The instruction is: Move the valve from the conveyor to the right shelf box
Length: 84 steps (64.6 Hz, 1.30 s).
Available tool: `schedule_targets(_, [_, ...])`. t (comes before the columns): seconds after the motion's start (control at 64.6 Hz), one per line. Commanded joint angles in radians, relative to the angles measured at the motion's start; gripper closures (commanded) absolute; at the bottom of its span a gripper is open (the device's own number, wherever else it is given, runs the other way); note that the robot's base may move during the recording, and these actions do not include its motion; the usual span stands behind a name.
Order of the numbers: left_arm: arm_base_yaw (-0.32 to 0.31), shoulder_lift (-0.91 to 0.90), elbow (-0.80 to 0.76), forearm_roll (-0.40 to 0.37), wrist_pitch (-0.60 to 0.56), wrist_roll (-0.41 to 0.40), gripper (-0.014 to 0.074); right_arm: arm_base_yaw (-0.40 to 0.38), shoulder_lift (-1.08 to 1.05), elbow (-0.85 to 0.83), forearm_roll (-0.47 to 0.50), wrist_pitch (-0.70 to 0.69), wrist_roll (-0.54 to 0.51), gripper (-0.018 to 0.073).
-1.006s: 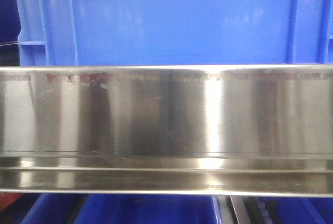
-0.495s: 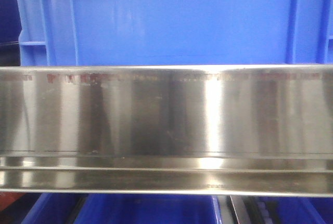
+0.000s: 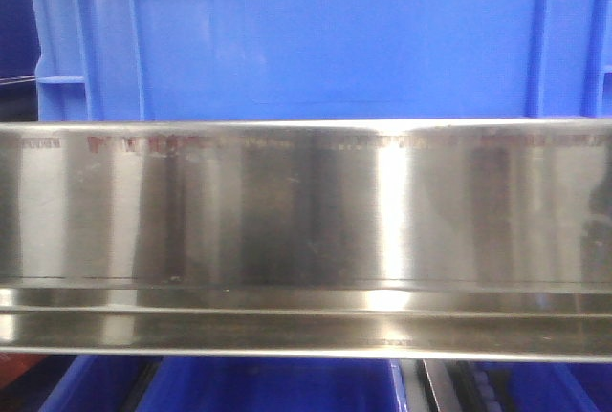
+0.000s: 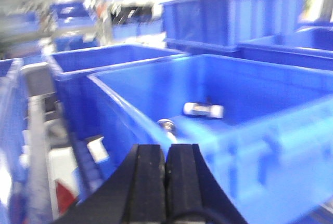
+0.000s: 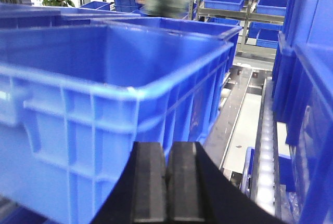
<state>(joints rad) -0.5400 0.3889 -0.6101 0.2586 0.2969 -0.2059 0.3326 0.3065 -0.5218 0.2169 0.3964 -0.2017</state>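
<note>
valve (image 4: 203,110) lies inside the blue box (image 4: 270,130).

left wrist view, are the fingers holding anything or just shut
Nothing is held: the left gripper has its fingers pressed together with nothing between them. A small silver piece, likely the valve, lies inside the blue box.

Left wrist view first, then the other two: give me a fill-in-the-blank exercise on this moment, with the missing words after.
1. The box nearest the left gripper is coloured ____.
2. A small silvery part lies ____ that box.
3. The fingers of the right gripper are pressed ____.
4. In the front view, the shelf rail is made of shiny ____.

Missing words: blue; inside; together; metal
</note>
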Motion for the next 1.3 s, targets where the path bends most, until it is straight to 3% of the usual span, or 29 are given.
schedule_targets(0.0, [-0.001,-0.034,0.045,-0.009,-0.063,-0.008,0.0707,-0.004,-0.013,0.016,-0.005,-0.041,-0.007,0.0713])
schedule_targets(0.867, [0.010,-0.043,0.059,-0.028,-0.035,-0.008,0.0707,-0.004,-0.013,0.016,-0.005,-0.035,-0.007,0.0713])
schedule_targets(0.975, [0.097,-0.058,0.073,-0.069,-0.037,0.007,0.0707,-0.004,-0.013,0.016,-0.005,-0.035,-0.007,0.0713])
schedule_targets(1.146, [0.301,-0.147,0.193,-0.200,-0.140,0.181,0.0707,-0.004,-0.013,0.016,-0.005,-0.035,-0.007,0.0713])
schedule_targets(1.285, [0.433,-0.235,0.320,-0.212,-0.188,0.184,0.0707,-0.004,-0.013,0.016,-0.005,-0.035,-0.007,0.0713])
